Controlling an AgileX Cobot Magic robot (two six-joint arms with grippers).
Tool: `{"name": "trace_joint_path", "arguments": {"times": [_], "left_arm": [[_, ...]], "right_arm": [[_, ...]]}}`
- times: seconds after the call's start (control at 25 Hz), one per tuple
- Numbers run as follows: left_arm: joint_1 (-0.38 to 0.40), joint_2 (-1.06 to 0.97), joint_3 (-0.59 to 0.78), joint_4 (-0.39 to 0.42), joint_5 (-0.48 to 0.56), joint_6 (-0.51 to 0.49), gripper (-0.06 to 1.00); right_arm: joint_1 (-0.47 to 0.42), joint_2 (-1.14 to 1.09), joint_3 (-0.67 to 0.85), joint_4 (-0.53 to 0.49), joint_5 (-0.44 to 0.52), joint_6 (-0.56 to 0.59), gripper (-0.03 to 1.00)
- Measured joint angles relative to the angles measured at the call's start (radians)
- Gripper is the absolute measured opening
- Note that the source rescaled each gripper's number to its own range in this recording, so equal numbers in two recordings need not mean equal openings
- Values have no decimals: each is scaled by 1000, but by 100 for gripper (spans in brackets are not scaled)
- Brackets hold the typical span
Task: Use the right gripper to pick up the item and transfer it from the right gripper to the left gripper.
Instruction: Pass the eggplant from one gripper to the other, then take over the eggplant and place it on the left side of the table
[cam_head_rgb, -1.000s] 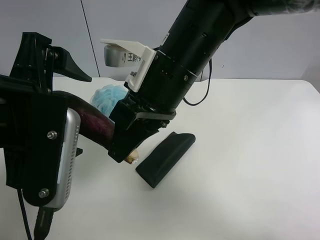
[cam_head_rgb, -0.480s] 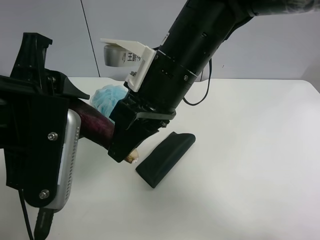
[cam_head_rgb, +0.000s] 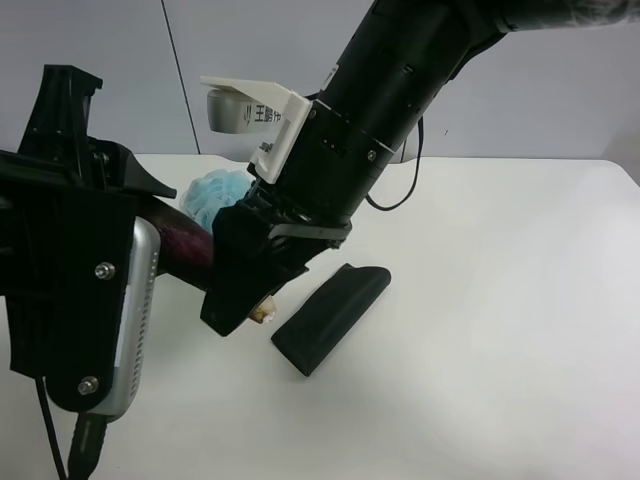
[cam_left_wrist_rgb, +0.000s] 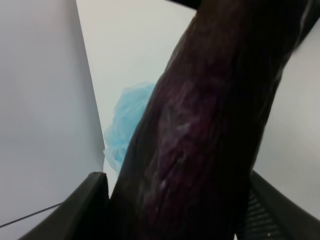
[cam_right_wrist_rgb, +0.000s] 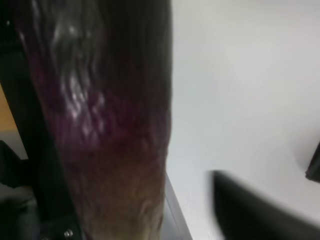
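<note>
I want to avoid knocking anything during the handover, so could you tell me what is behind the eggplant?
A light blue mesh pouf lies on the table behind the eggplant. The eggplant covers part of it, so its full shape cannot be seen.

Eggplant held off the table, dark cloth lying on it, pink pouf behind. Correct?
No. The pouf is light blue, not pink, as the exterior high view shows. The rest stands: the eggplant is off the table, and the dark cloth lies on it.

Pouf (cam_head_rgb: 215, 195), cloth (cam_head_rgb: 332, 315) beside eggplant (cam_head_rgb: 188, 248); bare table (cam_head_rgb: 520, 300) beyond cloth
</note>
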Motion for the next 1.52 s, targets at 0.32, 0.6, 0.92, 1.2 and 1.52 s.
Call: {"name": "trace_joint_path", "arguments": {"times": [0.32, 0.6, 0.92, 1.2, 1.52], "left_arm": [[0, 0, 0, 0, 0, 0, 1], [0, 0, 0, 0, 1, 0, 1], [0, 0, 0, 1, 1, 0, 1], [0, 0, 0, -8, 1, 0, 1], [0, 0, 0, -21, 1, 0, 1]], "right_arm": [[0, -2, -23, -34, 3, 13, 99], [0, -79, -74, -230, 4, 168, 100], [0, -220, -74, -283, 6, 263, 100], [0, -466, 129, -437, 3, 392, 100], [0, -825, 518, -528, 13, 427, 100]]}}
